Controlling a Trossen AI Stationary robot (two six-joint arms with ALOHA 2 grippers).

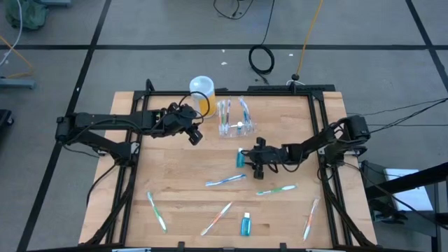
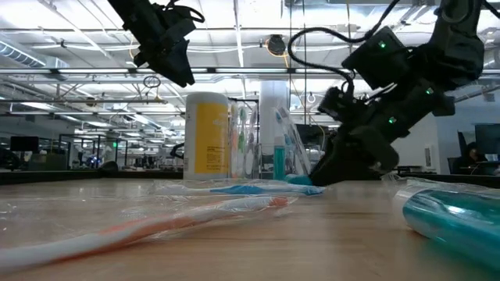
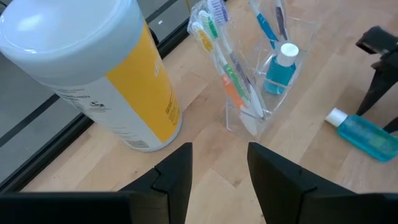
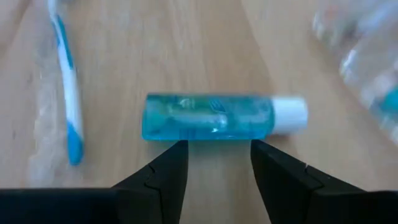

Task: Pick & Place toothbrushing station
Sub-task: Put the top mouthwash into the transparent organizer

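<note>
The toothbrushing station (image 1: 235, 120), a low see-through holder with upright toothbrushes and a small blue bottle in it, stands on the table's far middle; it also shows in the left wrist view (image 3: 264, 74) and the low view (image 2: 269, 133). My left gripper (image 1: 194, 134) (image 3: 217, 168) is open and empty, raised above the table (image 2: 168, 47), left of the station and beside the yellow-and-white canister (image 1: 201, 93). My right gripper (image 1: 250, 159) (image 4: 214, 165) is open, low over the table, its fingertips just short of a blue bottle (image 4: 208, 117) that lies on its side near the station.
The yellow-and-white canister with a white top (image 3: 93, 68) stands left of the station. Several wrapped toothbrushes (image 1: 225, 180) (image 1: 276, 189) (image 1: 157, 210) lie over the table's near half. A second blue bottle (image 1: 246, 224) (image 2: 453, 215) lies near the front edge. A black frame (image 1: 318, 133) borders the table.
</note>
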